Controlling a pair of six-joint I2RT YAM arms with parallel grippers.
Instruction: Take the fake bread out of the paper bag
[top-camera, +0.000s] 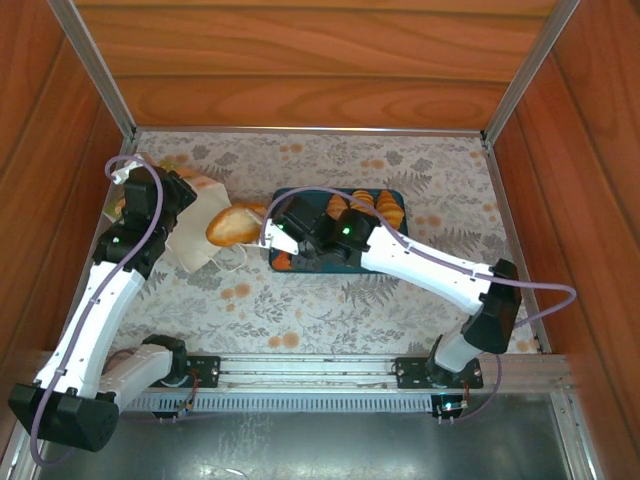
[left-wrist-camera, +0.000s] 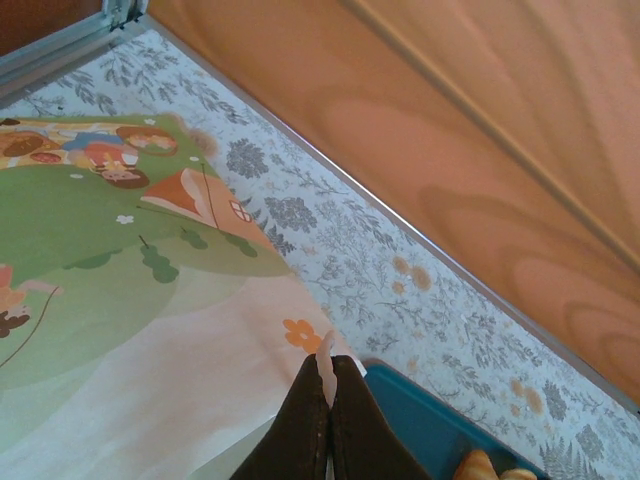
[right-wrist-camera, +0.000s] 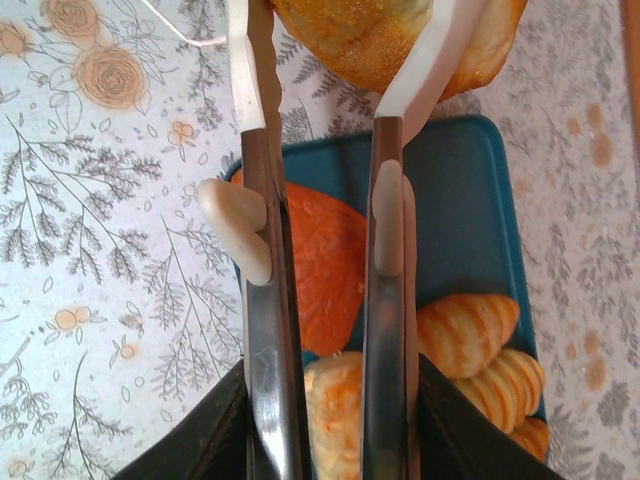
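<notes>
One golden oval roll (right-wrist-camera: 385, 35) clamped in right end effector (right-wrist-camera: 340, 45); left end effector (left-wrist-camera: 328, 380) closed.

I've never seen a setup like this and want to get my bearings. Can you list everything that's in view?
bread roll: one, golden, held in the air between bag and tray
pastries: at least four, golden croissants plus an orange-brown piece, on the tray, partly hidden by the arm
tray: one, teal, middle of the table
paper bag: one, white with a green picture panel, far left of the table
table cover: one, pale with a floral print
walls: brown wood, around the table
left gripper: one, dark, shut, empty, in the air above the bag
right gripper: one, white-tipped, closed on the bread roll
</notes>
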